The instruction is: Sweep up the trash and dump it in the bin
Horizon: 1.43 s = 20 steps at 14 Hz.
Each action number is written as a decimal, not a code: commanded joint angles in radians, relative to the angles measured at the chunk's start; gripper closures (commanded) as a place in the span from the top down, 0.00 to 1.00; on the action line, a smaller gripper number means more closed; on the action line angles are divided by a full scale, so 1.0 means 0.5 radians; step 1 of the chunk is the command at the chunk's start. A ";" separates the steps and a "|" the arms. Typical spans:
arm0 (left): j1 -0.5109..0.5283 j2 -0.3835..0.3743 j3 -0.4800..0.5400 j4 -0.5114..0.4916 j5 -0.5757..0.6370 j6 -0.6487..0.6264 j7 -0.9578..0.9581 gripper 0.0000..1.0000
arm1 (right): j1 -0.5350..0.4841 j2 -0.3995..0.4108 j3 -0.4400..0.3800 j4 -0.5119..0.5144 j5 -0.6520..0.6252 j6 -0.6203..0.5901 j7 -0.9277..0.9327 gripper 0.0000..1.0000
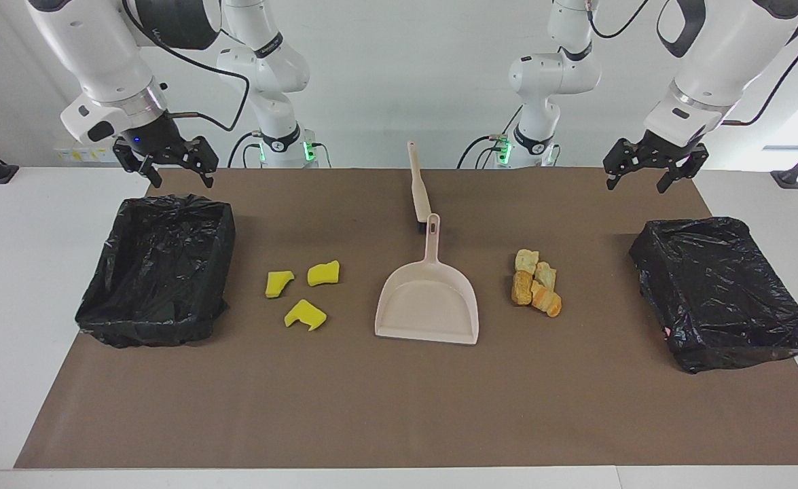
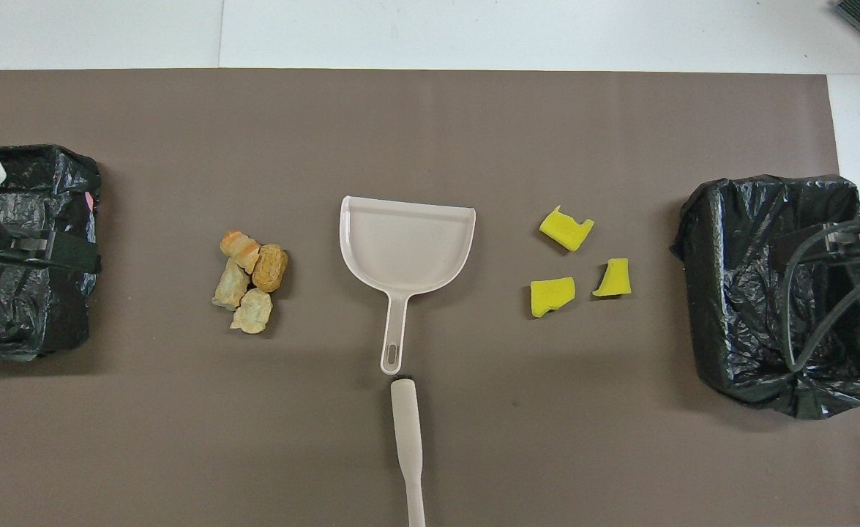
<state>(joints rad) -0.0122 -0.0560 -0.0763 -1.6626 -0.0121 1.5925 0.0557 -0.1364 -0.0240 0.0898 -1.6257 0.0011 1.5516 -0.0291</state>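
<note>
Fingers spread wide on both end effectors, and neither has hold of anything or touches anything. The left end effector (image 1: 657, 173) hangs in the air over the brown mat (image 1: 399, 407) at the left arm's end of the surface, above the black-lined bin (image 1: 724, 299) that sits there. The right end effector (image 1: 174, 170) hangs likewise over the other black-lined bin (image 1: 157, 272), at the right arm's end. In the overhead view only part of each arm shows, above its own bin, at the edges of the frame.

The trash lies in two groups on the mat, one on each side of the beige dustpan (image 1: 427, 299). Three yellow sponge pieces (image 1: 303, 288) lie loosely scattered, apart from each other, between the dustpan and the bin at the right arm's end. Four tan-orange bread-like chunks (image 1: 536, 282) are bunched together, touching, between the dustpan and the bin at the left arm's end. None of the trash is in the dustpan or in either bin.

The dustpan lies flat in the middle of the mat, its handle pointing toward the robots. A beige brush (image 1: 419, 187) lies nearer to the robots, its dark bristle end just at the tip of the dustpan's handle.
</note>
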 commanded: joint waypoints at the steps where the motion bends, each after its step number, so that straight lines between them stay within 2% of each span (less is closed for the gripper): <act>1: 0.015 -0.032 -0.007 -0.022 -0.010 0.003 -0.007 1.00 | -0.006 -0.072 0.008 -0.089 0.019 0.001 0.030 1.00; 20: 0.015 -0.035 -0.007 -0.022 -0.007 0.003 -0.001 1.00 | -0.003 -0.112 0.014 -0.154 0.029 0.011 0.027 1.00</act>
<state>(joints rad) -0.0119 -0.0560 -0.0764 -1.6626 -0.0121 1.5925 0.0557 -0.1362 -0.0504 0.0940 -1.6687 0.0010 1.5516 -0.0290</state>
